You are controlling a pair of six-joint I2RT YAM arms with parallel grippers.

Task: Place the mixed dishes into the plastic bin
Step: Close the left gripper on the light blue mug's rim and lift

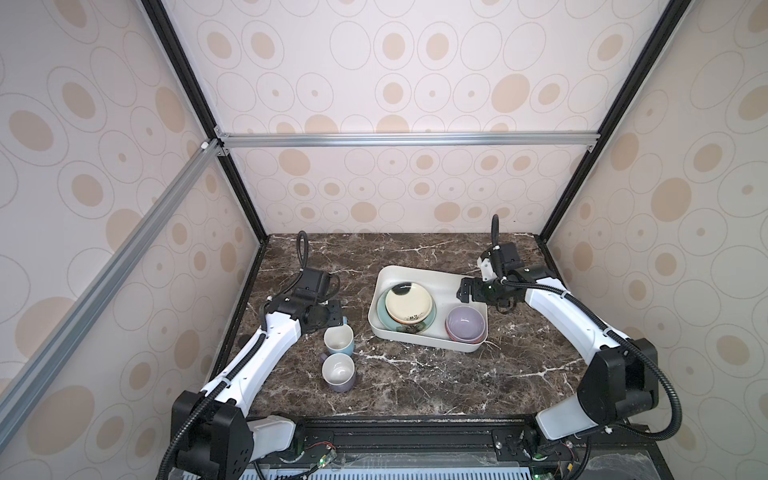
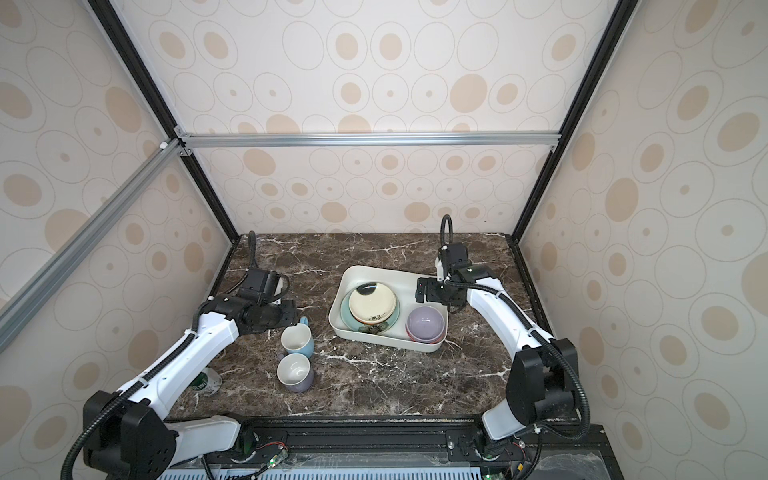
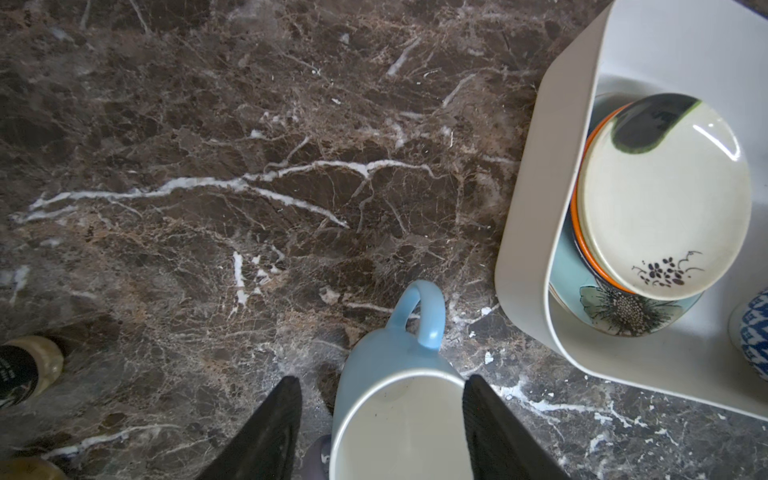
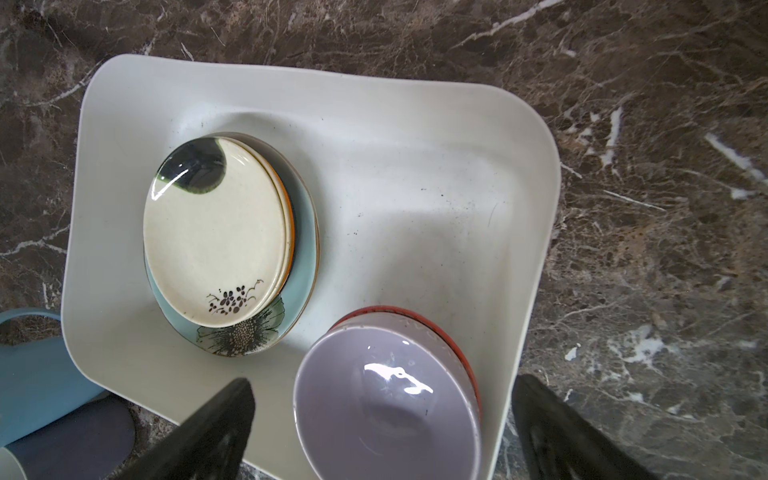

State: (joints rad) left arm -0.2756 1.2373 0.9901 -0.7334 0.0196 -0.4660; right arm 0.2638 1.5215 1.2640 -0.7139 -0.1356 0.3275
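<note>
— Brown marble tabletop [image 1: 415, 386] with white veins, and beige dotted walls around it. What sits in the shallow white rectangular plastic bin [image 1: 440, 291]?

— At the bin's end nearer the left arm, a round teal flower-painted plate [image 1: 381, 313] lies flat. A smaller black-and-cream plate [image 1: 409, 305] rests on top of it, and an orange edge shows between them. In the bin's near corner on the right arm's side, a round lavender bowl [image 1: 465, 324] with an orange-red outer rim stands upright.

— And outside the bin?

— Two mugs, white inside, stand upright on the marble on the bin's left-arm side. A light-blue mug [image 1: 338, 338] is near the bin, and a lavender-grey mug [image 1: 338, 372] is just beside it, farther from the bin.

— The arms?

— The left gripper [image 3: 381, 379] points down over the light-blue mug with its jaws apart, not yet around the rim. Its black fingers [image 3: 274, 428] stand clear of the mug's wall, so it clamps nothing. The right gripper [image 4: 384, 378] hangs above the bin's bowl corner, jaws spread wide, holding nothing.
</note>
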